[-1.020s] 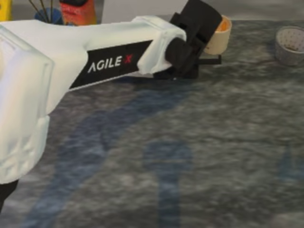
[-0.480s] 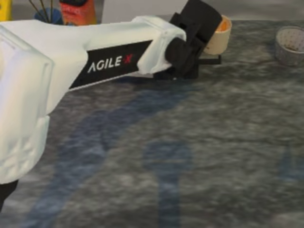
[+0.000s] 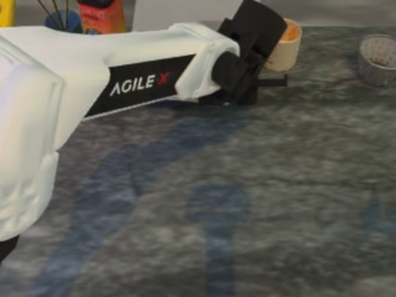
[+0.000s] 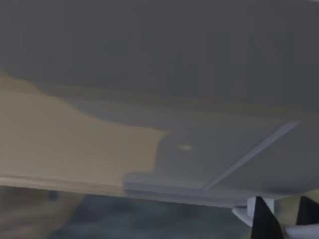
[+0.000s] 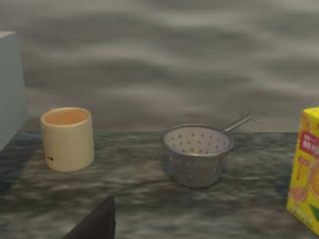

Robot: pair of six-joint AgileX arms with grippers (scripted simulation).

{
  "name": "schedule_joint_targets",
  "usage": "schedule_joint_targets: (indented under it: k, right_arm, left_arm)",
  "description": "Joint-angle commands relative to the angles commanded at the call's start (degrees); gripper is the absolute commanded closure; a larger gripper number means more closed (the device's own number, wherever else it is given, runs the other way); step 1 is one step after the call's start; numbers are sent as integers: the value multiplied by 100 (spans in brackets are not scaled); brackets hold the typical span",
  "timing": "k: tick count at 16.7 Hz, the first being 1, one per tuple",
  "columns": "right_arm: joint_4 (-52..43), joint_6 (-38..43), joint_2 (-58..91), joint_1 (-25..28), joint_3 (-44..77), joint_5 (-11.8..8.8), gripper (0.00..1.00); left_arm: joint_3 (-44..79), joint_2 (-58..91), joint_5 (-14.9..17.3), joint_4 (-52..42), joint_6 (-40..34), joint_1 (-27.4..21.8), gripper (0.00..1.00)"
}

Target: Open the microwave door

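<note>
**Microwave** (image 3: pixel 179 12): a pale grey slab at the 12 o'clock edge of the table (image 3: pixel 278 204), mostly hidden behind the left arm. In the left wrist view its grey casing (image 4: pixel 159 55) fills nearly the whole frame at very close range. A beige surface (image 4: pixel 75 144) lies below the casing, next to a grey panel crossed by a thin raised line.

**Door:** cannot be told apart from the body in any view, so how far it is open cannot be told.

**Left gripper** (image 3: pixel 253 52): black, at the end of the white AgileX arm. The arm reaches from 9 o'clock up to 12 o'clock, and the gripper sits right against the microwave. In the left wrist view its dark tips (image 4: pixel 284 221) sit at the frame edge beside a pale piece. Grip state: cannot tell.

**Right gripper** (image 5: pixel 94 224): outside the top view. Only one dark wedge shows in its own wrist view, low over the table. Grip state: cannot tell.

**Cup** (image 3: pixel 286 44): beige with an orange inside, upright at 1 o'clock, just beyond the left gripper.

**Strainer** (image 3: pixel 378 59): perforated metal, upright at 2 o'clock, well apart from the cup. The right wrist view shows its wire handle.

**Carton** (image 5: pixel 305 169): yellow with fruit print, upright, near the strainer in the right wrist view.

**Pot** (image 3: pixel 62 18): blue, holding dark sticks, at 11 o'clock.

**Bottle** (image 3: pixel 102 15): orange-red, just beside the pot.
</note>
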Motion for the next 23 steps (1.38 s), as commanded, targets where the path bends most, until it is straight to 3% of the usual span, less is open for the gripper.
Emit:
schedule_joint_targets:
  k: [23]
  right_arm:
    - [0, 0, 0, 0, 0, 0, 0]
  left_arm:
    - [-254, -144, 85, 156, 171, 33, 100]
